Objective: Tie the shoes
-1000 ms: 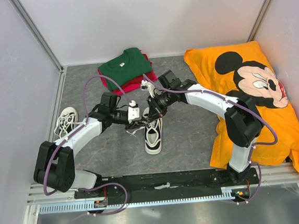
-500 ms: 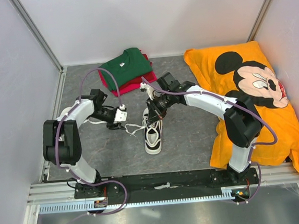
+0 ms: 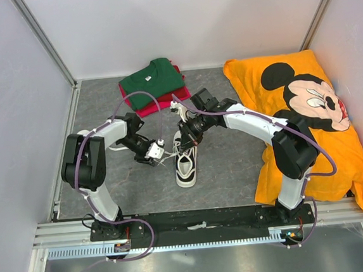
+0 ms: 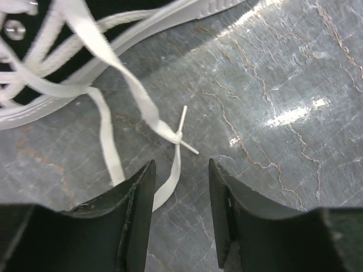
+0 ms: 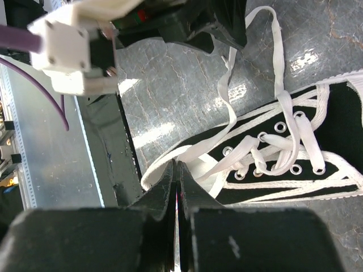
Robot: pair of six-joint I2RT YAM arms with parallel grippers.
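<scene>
Leftmost, we saw the left arm (image 3: 91, 158) folded back on itself over the grey table (image 3: 229, 170), its purple cable (image 3: 135, 95) looping above it. The left gripper (image 3: 155, 152) reached toward the middle, low over the surface. Its jaws stood apart, and a loose end of the laces (image 4: 133, 90) trailed on the table into the gap between them, unclamped. Just to the right lay the sneaker (image 3: 186, 164), heel toward the arm bases, with its laces spilling out to the left. The right gripper (image 3: 187, 137) hung over the sneaker's far end and hid that part from above. Its fingers (image 5: 164, 187) were pressed tight together, and we could not tell whether a lace was pinched there. From the right wrist, the left arm's camera housing blocked much of the upper left. Behind the grippers sat a folded green shirt (image 3: 151, 78) on a red shirt (image 3: 166, 102). Far right, an orange cloth (image 3: 253, 79) with a cartoon mouse covered that side.
</scene>
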